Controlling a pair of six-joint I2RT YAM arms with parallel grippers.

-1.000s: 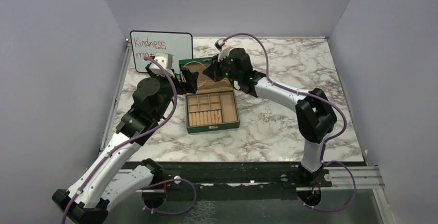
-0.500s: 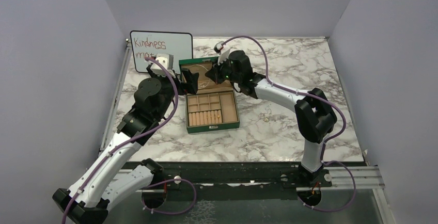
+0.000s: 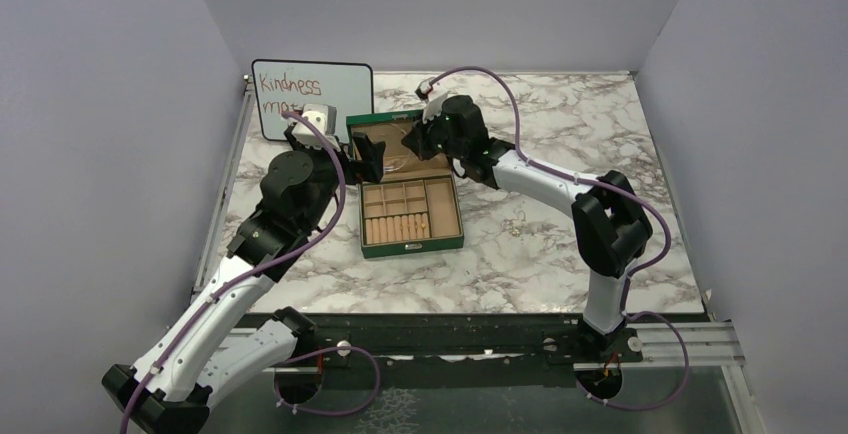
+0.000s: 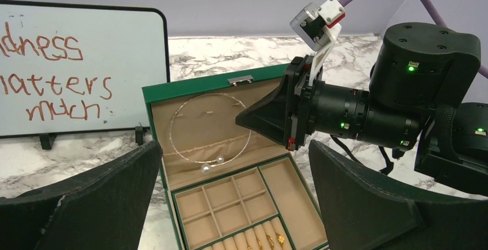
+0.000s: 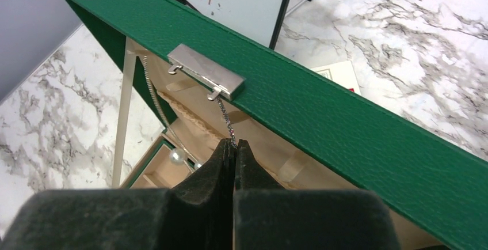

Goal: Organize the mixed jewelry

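Note:
The green box (image 3: 412, 242) lies open, its lid (image 3: 375, 122) upright. A thin silver wire loop with two pearls (image 4: 205, 169) hangs inside the lid. My right gripper (image 5: 235, 143) is shut on the loop's wire (image 5: 225, 116) just below the lid's silver clasp (image 5: 204, 71). It also shows in the top view (image 3: 410, 142) and the left wrist view (image 4: 241, 124). My left gripper (image 4: 234, 146) is open and empty at the box's left rear (image 3: 368, 159). Several gold rings (image 4: 267, 240) sit in the ring rolls. Tiny pieces (image 3: 517, 222) lie on the table right of the box.
A whiteboard (image 3: 310, 89) with red writing stands at the back left, close behind the lid. A small white-and-red card (image 5: 336, 72) lies on the marble just behind the lid. Grey walls enclose the table on three sides.
My right gripper has edged slightly right along the lid with the wire loop in it. The left arm has not moved.

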